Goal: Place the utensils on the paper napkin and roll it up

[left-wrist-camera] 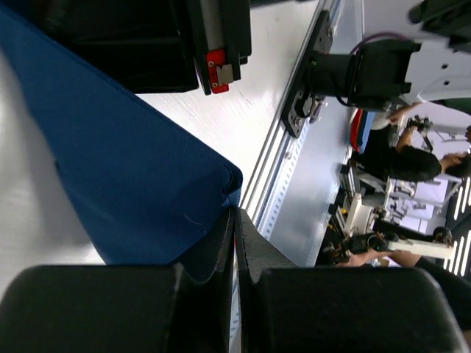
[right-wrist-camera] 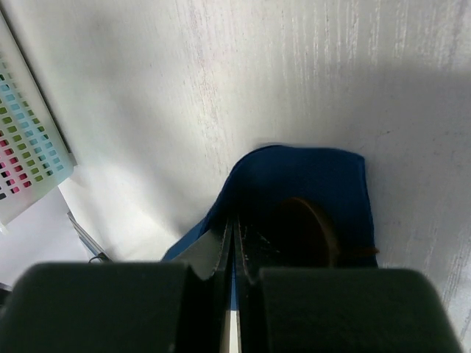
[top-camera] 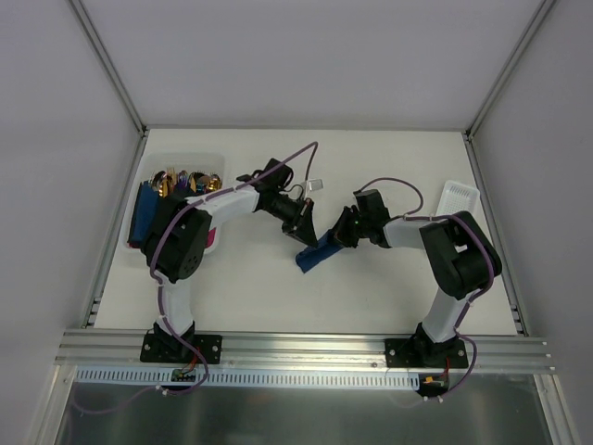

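While left claw (left-wrist-camera: 235, 220) and right claw (right-wrist-camera: 234, 228) pinch it, navy paper napkin (top-camera: 320, 252) lies folded over bronze utensil (right-wrist-camera: 309, 228).

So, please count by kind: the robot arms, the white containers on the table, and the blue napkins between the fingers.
Robot arms: 2 (left arm, right arm)
White containers: 2 (bin, tray)
Held blue napkin: 1
Total: 5
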